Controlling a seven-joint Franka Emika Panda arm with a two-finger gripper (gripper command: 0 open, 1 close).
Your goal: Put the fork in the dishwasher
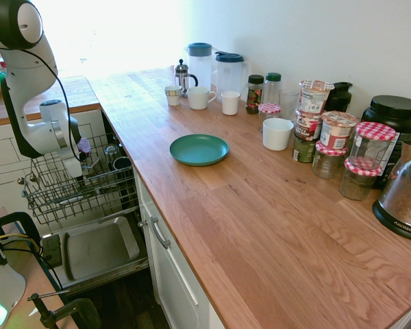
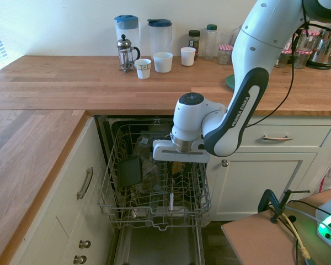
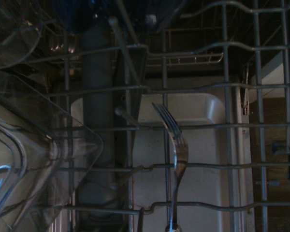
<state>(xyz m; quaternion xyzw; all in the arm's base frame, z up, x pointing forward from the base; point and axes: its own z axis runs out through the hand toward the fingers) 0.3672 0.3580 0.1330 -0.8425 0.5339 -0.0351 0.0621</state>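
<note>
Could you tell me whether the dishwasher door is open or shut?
Open: the dishwasher door lies flat and its rack is pulled out.

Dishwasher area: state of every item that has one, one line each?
dishwasher: door dropped open, grey wire rack pulled out.
fork: in the rack, shown among its wires in the wrist view.
gripper: pointing down over the rack; open or shut not visible.
teal plate: on the counter, nothing on it.
white drawers: closed.

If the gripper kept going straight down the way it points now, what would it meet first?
Most likely the fork standing directly below the gripper, then the dishwasher rack wires under it; exact depth is unclear.
</note>
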